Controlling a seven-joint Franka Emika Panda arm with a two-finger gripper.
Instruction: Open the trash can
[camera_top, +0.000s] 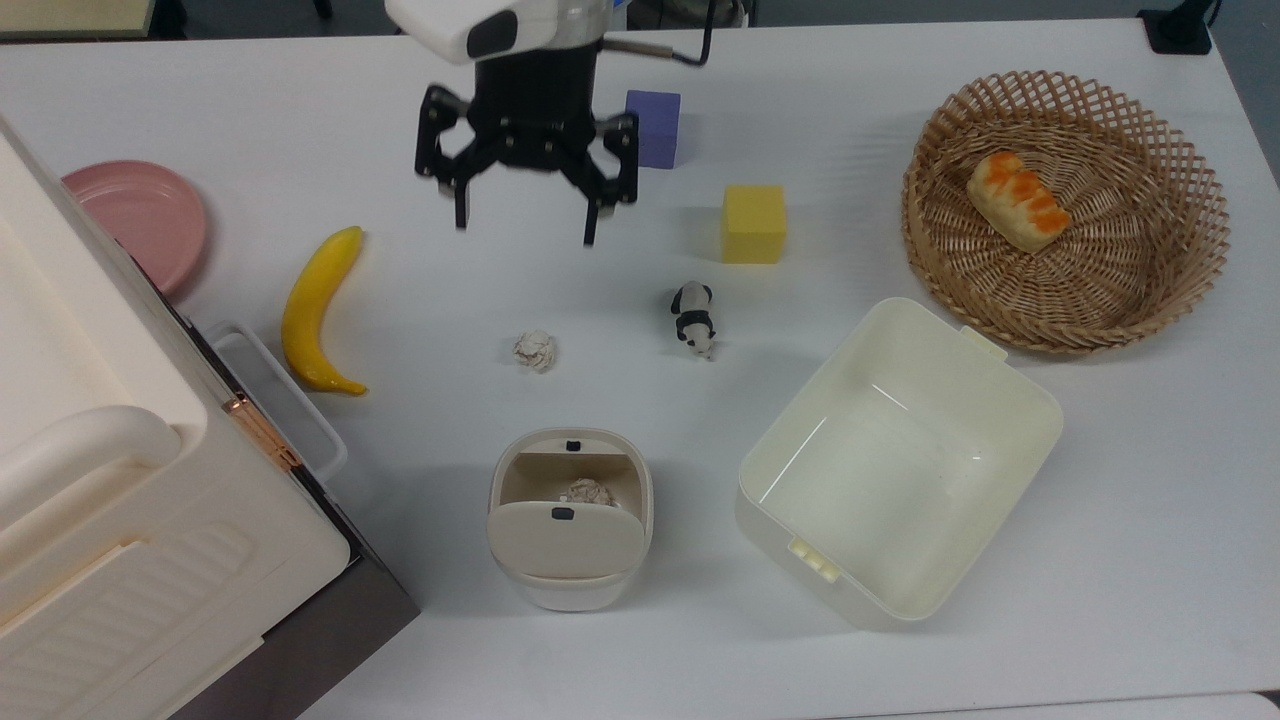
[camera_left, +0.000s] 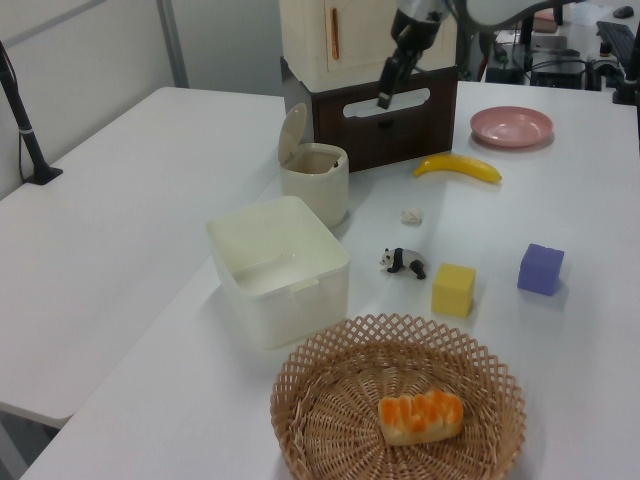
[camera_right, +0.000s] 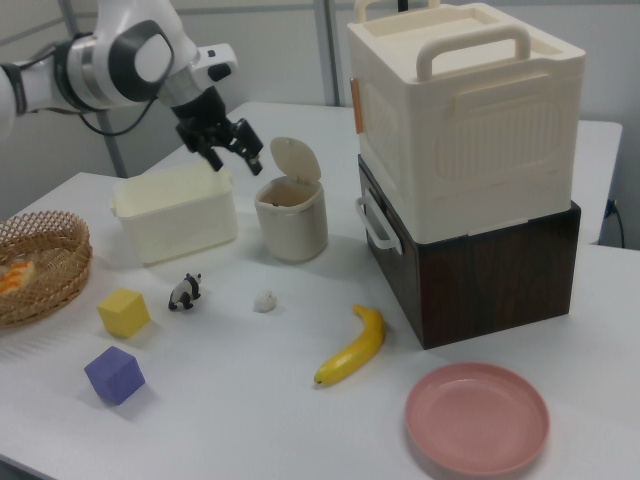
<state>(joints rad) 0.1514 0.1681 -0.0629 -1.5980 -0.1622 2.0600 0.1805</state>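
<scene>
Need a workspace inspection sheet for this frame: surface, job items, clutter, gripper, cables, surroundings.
Surface: white table, dry, no spills seen.
Job's things: trash can upright, lid raised, crumpled paper inside.
Clutter: paper ball, banana, toy panda, yellow block, purple block, pink plate, open tub, wicker basket holding bread, big handled box on a dark crate.
Grippers: gripper open, empty, raised above the table.
Cables: black cable at the wrist.
Surroundings: second white table alongside.

Trash can (camera_left: 314, 182) lid-up beside cream tub (camera_left: 278, 268) on white table (camera_left: 120, 220)
</scene>
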